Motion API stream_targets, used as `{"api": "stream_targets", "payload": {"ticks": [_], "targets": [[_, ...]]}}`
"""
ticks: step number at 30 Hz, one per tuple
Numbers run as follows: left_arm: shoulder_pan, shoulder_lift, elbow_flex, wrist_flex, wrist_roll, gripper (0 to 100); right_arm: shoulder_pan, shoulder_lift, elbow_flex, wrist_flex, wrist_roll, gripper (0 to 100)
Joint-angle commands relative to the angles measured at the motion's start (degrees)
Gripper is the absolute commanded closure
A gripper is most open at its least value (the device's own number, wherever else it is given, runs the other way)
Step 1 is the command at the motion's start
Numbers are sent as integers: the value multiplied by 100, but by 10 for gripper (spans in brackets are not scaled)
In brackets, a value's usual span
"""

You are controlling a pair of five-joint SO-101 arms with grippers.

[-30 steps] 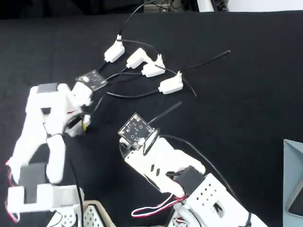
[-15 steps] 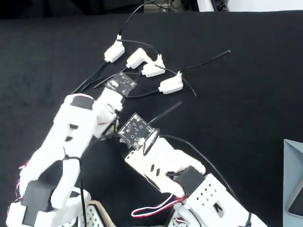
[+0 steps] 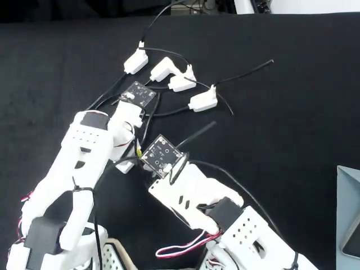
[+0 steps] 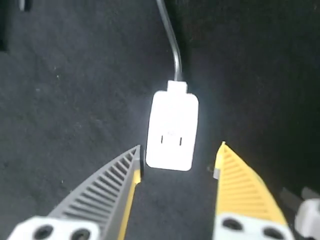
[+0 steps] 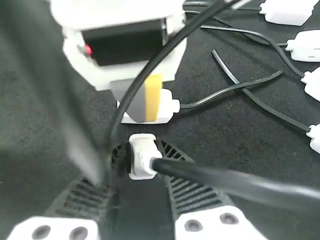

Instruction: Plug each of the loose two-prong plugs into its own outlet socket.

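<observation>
black cloth over the whole table point(image 3: 292, 112). from above, toward twelve o'clock on the cloth, four loose white plastic cable ends point(image 3: 181, 82) on thin black cables, fanned from eleven to one o'clock of the two wrists — prongs or slots too small to tell.

white left arm point(image 3: 79, 169) in from seven o'clock, white right arm point(image 3: 197, 197) in from five o'clock, wrists side by side near the middle of the cloth.

left gripper point(image 4: 180, 148) spread wide, pointed down at a white rectangular outlet socket with two narrow slots point(image 4: 172, 125). flat on the cloth, slots up, thin cable leaving the far end. near end of the socket between the two tips: grey ribbed finger point(image 4: 107, 185) just beside one long edge, yellow ribbed finger point(image 4: 242, 182) a little off the other — contact not clear.

right gripper point(image 5: 141, 150) pinching a small white two-prong plug on a thick black cable point(image 5: 141, 159) between dark ribbed fingers point(image 5: 187, 192); prongs themselves hidden. plug held crosswise, nose not toward the socket, just short of it, a thin strip of cloth between. in the right wrist view, the left gripper's grey and yellow fingers astride the socket, just beyond the plug.
</observation>
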Motion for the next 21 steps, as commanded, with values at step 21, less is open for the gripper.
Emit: {"api": "stream_targets", "payload": {"ticks": [21], "targets": [[-936,105,1305,-2110,-448,760,53,22,31,-62,-9,986]]}}
